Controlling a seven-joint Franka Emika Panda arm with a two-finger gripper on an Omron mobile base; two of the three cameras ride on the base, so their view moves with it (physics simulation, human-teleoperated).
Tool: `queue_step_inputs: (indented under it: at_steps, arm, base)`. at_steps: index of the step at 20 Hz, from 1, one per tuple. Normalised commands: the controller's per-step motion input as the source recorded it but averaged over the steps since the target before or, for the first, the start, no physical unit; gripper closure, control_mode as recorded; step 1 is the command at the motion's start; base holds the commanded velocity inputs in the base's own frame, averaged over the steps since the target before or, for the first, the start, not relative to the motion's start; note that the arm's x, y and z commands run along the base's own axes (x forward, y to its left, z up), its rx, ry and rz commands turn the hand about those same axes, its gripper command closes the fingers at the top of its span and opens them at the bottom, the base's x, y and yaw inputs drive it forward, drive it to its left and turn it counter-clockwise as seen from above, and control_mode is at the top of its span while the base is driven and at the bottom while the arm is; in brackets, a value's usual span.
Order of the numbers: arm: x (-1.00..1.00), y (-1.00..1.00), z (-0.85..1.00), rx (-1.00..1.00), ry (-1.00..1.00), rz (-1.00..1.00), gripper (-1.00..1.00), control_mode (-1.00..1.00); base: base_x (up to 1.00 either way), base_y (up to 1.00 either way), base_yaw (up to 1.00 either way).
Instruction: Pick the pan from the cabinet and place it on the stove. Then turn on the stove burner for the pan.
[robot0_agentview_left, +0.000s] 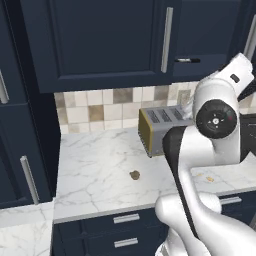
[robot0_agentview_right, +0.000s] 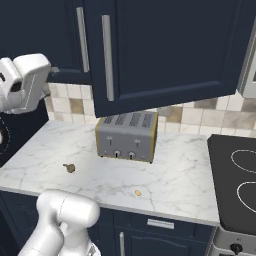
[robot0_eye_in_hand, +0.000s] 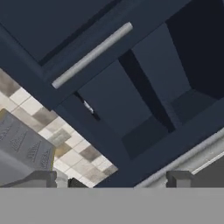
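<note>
The navy cabinet (robot0_agentview_right: 165, 55) hangs above the counter, and its right door stands swung out toward me. A thin dark handle (robot0_agentview_left: 187, 60), apparently the pan's, pokes out at the cabinet's lower edge; the pan's round body is hidden. In the hand view my gripper (robot0_eye_in_hand: 110, 179) is open with nothing between its fingertips. It faces the dark cabinet opening (robot0_eye_in_hand: 144, 105) and a silver bar handle (robot0_eye_in_hand: 92, 54) from below. The arm's white hand (robot0_agentview_right: 22, 80) is raised in front of the cabinet's left door. The black glass stove (robot0_agentview_right: 235, 170) with white rings lies at the far right.
A silver four-slot toaster (robot0_agentview_right: 127, 135) stands on the marble counter (robot0_agentview_right: 185, 165) below the open door. A brown crumb (robot0_agentview_right: 70, 168) and a small yellow bit (robot0_agentview_right: 138, 192) lie on the counter. Navy drawers (robot0_agentview_left: 125, 230) run under the counter's edge. A stove knob (robot0_agentview_right: 235, 247) sits low right.
</note>
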Motion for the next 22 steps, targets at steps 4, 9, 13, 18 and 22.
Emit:
queue_step_inputs:
  at_steps: [4,9,13,18,22]
  arm:
    - [0.74,-0.02,-0.08,-0.09,0.10,-0.12,-1.00,-1.00]
    - [0.69,-0.19,-0.13,-0.07,0.06,-0.13,-1.00,-1.00]
    - [0.62,-0.32,-0.16,-0.05,0.08,-0.14,-1.00,-1.00]
    - [0.61,-0.40,-0.23,-0.03,0.10,-0.12,-1.00,-1.00]
    - [0.63,-0.35,-0.31,-0.03,0.14,-0.09,-1.00,-1.00]
  base:
    - [0.00,0.00,0.00]
    - [0.00,0.00,0.00]
    - [0.00,0.00,0.00]
    - [0.00,0.00,0.00]
    - [0.00,0.00,0.00]
